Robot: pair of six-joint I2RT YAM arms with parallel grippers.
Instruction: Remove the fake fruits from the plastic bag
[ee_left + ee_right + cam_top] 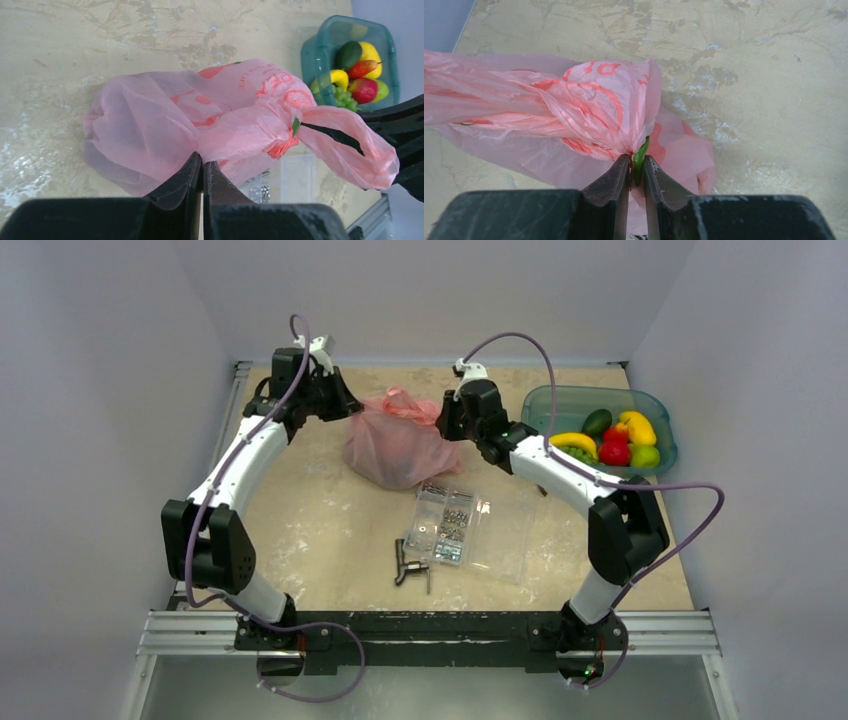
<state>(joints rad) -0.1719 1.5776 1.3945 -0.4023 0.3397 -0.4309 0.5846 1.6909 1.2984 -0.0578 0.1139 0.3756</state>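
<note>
1. top view: the plastic bag lies bunched on the table. the left gripper is at the bag's far-left edge and the right gripper at its far-right edge. a teal tub stands well to the bag's right, and a clear screw box lies just on its near side.
2. left wrist view: the left claw is pressed together on a fold of the bag's pink film. the bag's contents cannot be made out.
3. right wrist view: the right claw is clamped on a twisted bit of the bag, with a green leaf print between its tips.

plastic bag | pink, translucent, crinkled (red print) | bulging, slumped sideways | contents not discernible
</note>
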